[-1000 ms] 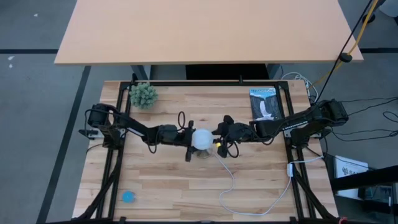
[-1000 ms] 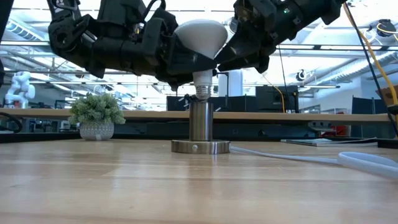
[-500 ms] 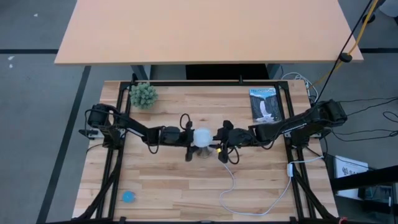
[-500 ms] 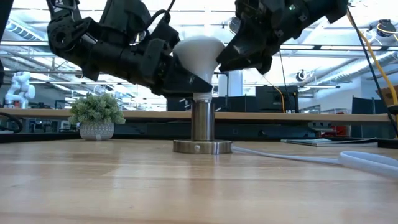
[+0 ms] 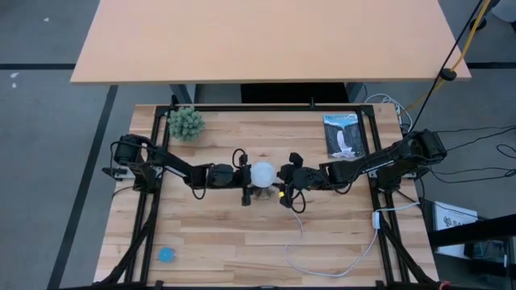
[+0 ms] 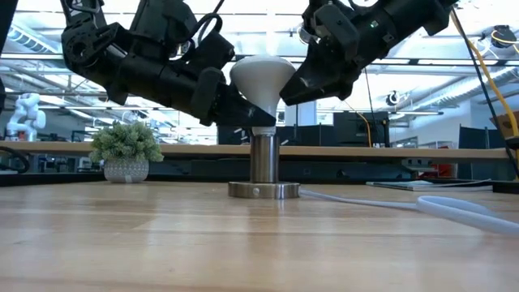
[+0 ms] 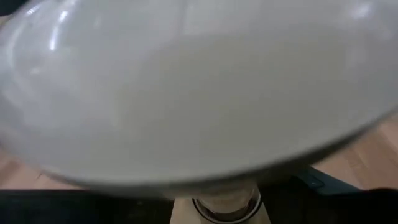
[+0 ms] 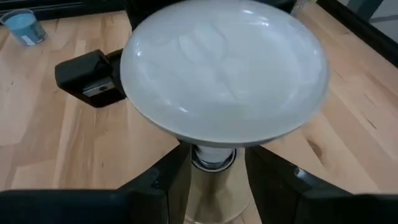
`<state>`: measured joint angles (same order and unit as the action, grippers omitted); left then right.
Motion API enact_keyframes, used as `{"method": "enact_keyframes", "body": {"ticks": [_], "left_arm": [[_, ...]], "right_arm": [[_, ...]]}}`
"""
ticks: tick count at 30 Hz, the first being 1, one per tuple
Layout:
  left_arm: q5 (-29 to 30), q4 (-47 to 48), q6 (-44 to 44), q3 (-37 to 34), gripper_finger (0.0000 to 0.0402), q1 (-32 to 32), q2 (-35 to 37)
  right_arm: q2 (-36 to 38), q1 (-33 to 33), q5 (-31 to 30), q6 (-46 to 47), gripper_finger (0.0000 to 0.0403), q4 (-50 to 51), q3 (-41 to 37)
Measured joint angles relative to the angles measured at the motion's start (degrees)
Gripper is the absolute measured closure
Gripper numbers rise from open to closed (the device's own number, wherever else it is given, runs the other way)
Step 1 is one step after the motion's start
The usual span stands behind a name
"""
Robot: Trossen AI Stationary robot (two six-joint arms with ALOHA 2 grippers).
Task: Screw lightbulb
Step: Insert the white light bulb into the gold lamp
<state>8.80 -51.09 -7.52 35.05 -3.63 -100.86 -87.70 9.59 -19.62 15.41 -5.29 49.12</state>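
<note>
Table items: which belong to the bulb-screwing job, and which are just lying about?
Job: white frosted lightbulb; silvery metal socket stand with white cord; left tool; right tool.
Lying about: small green potted plant; printed booklet; small blue cup.

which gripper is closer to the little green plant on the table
Left. The left gripper sits at the lightbulb in mid-table, on the plant's side. The right gripper is on the bulb's far side, farther from the plant.
</note>
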Motion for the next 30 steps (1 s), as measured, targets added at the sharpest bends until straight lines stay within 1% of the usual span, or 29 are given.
{"method": "enact_keyframes", "body": {"ticks": [5,10,14,20,26,30], "left_arm": [[-0.25,0.02,-1.01,-0.01,0.0204,-1.55,-0.02],[0.68,0.07,-0.41,0.00,0.0204,-1.21,-0.04],[0.69,0.07,3.84,0.00,0.0204,-1.23,-0.04],[-5.07,0.09,10.31,-0.01,0.0204,0.74,-0.04],[-5.33,3.04,11.35,0.00,0.0204,1.37,-0.04],[-5.33,2.93,11.35,0.00,0.0204,1.37,-0.04]], "right_arm": [[0.00,-0.01,0.25,-0.03,0.0261,0.40,0.00],[0.00,-0.01,0.28,0.18,0.0261,0.40,0.00],[0.00,-0.01,0.28,0.35,0.0261,0.39,0.00],[0.00,-0.01,0.28,0.41,0.0261,0.36,0.00],[0.00,-0.01,0.26,0.41,0.0261,0.36,0.00],[0.00,-0.01,0.26,0.41,0.0261,0.36,0.00]]}}
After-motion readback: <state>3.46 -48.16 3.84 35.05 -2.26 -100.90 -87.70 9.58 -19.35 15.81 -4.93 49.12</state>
